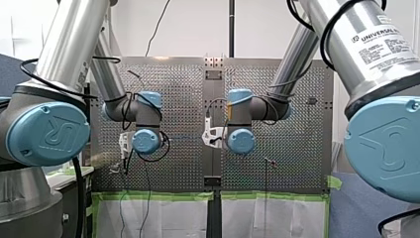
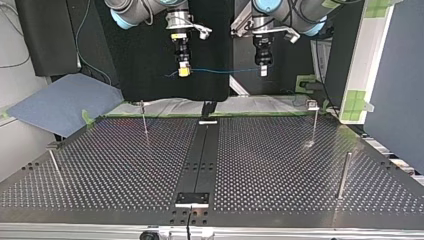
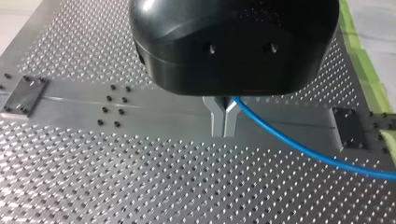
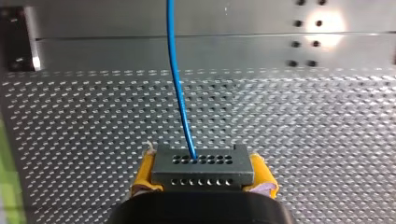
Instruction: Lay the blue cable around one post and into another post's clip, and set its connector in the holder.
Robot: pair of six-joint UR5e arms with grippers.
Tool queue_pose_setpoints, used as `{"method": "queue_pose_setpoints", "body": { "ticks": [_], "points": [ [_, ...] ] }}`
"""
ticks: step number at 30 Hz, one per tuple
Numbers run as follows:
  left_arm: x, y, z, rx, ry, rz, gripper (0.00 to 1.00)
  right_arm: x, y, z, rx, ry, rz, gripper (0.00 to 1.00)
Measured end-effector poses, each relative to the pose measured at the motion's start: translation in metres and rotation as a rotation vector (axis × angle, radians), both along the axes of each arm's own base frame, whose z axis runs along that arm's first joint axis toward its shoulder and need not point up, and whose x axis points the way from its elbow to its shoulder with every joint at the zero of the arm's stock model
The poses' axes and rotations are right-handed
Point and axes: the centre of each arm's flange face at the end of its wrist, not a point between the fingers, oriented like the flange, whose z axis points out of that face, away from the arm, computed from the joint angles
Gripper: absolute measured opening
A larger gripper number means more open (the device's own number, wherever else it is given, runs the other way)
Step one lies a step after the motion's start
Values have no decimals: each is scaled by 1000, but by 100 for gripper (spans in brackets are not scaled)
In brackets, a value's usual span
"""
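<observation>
The blue cable (image 2: 222, 70) hangs slightly slack in the air between my two grippers, well above the perforated table (image 2: 280, 165). At the top view's left, my right gripper (image 2: 184, 71) is shut on the cable's grey connector (image 4: 201, 164), a block with rows of small holes. Yellow pads (image 4: 145, 175) press on its two sides, and the cable (image 4: 177, 84) leaves its face and runs ahead. My left gripper (image 2: 263, 70), at the top view's right, has its metal fingers (image 3: 217, 116) shut on the cable (image 3: 303, 147), which trails off to one side.
Thin posts stand on the table: one (image 2: 144, 117) at the top view's far left, one (image 2: 315, 125) at the far right, one (image 2: 343, 175) at the near right and one (image 2: 54, 165) at the near left. A dark rail (image 2: 200, 155) runs down the middle, with a black block (image 2: 192, 198) at its near end.
</observation>
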Motion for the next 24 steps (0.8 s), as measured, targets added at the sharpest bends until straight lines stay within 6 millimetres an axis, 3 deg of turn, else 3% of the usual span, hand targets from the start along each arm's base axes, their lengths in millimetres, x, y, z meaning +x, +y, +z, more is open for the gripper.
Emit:
{"method": "queue_pose_setpoints", "body": {
  "ticks": [11, 19, 24],
  "points": [
    [20, 23, 31, -15, -53, 45, 3, 19, -16, 78, -92, -95, 18, 0],
    [23, 37, 58, -85, -86, 127, 3, 32, -18, 142, -173, -155, 54, 0],
    [28, 42, 80, -113, -116, 178, 3, 39, -17, 167, -196, -172, 70, 0]
  ]
}}
